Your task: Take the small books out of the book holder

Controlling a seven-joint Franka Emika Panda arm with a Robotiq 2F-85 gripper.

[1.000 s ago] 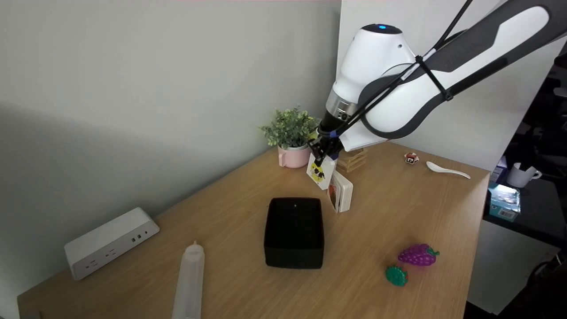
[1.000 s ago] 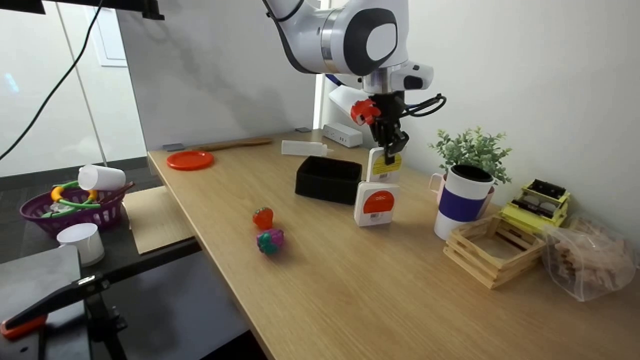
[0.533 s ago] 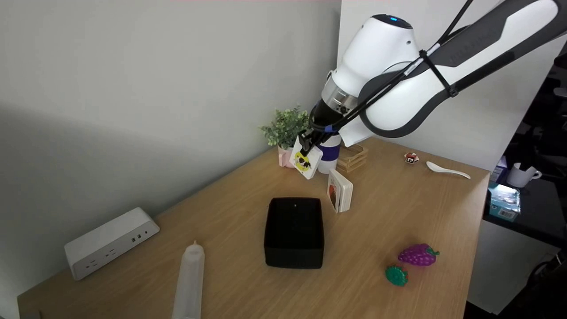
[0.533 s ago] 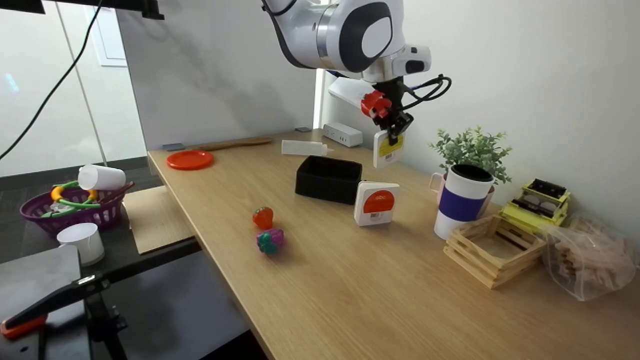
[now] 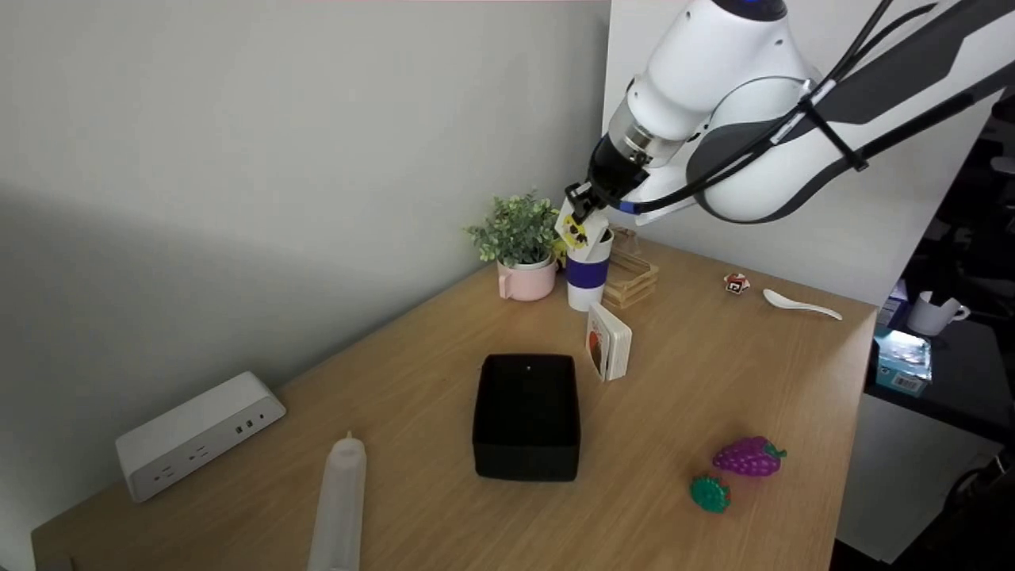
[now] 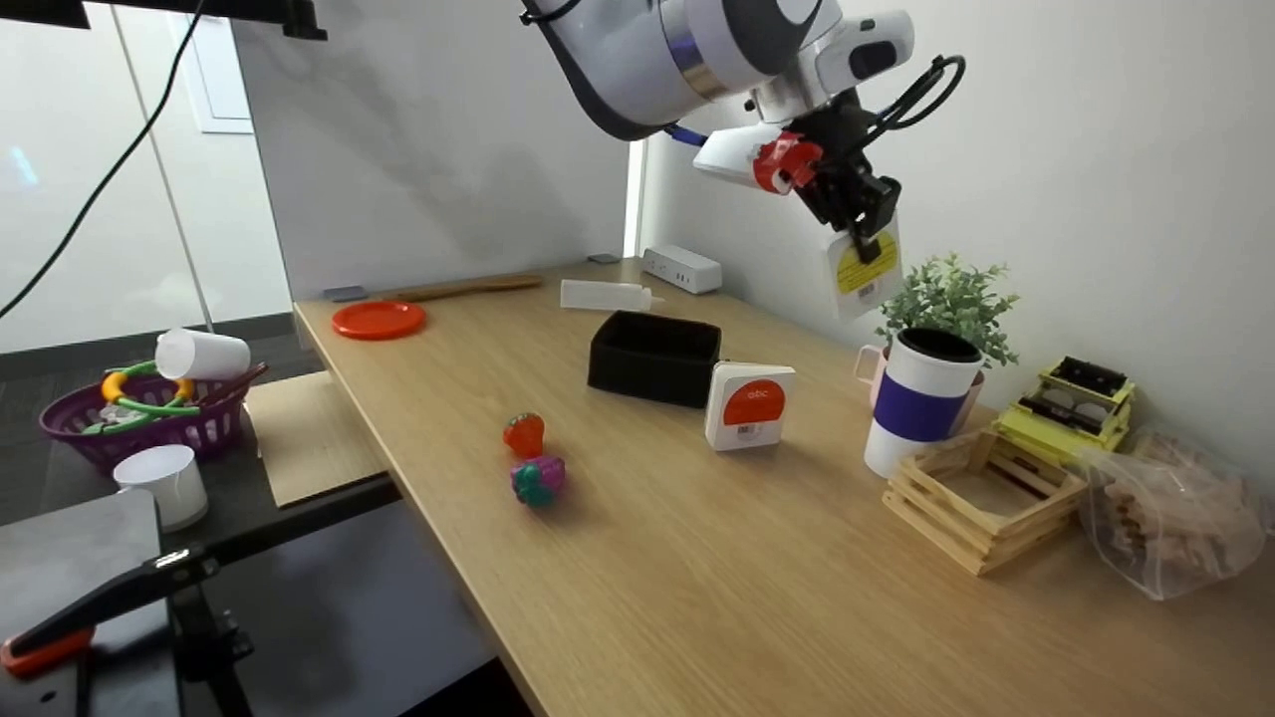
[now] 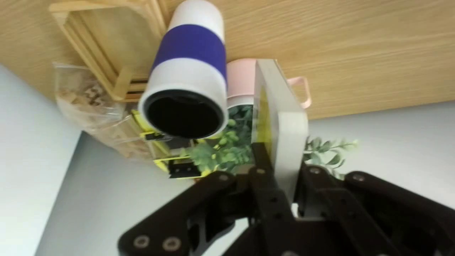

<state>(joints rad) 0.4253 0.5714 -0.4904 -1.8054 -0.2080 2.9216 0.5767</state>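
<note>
My gripper (image 6: 865,244) is shut on a small book with a yellow picture (image 6: 869,282), one finger on each cover. The wrist view shows this book's white edge (image 7: 289,142) running down between the fingers. It hangs tilted in the air, clear of the table, and in an exterior view it overlaps the rim of the cup. Another small book with a red picture (image 6: 749,410) stands upright on the table, in both exterior views. Beside it sits the black book holder (image 5: 526,461); its dark inside shows no book.
A white cup with a purple band (image 6: 908,410), a plant in a pink pot (image 5: 527,282) and a wooden crate (image 6: 971,533) stand below and near the held book. A wall runs behind. Toy grapes (image 5: 748,457) and a squeeze bottle (image 5: 339,507) lie elsewhere.
The gripper has risen with the yellow book, away from the red-picture book, and moved over toward the plant and cup. The book has tilted. The red-picture book and holder have stayed put.
</note>
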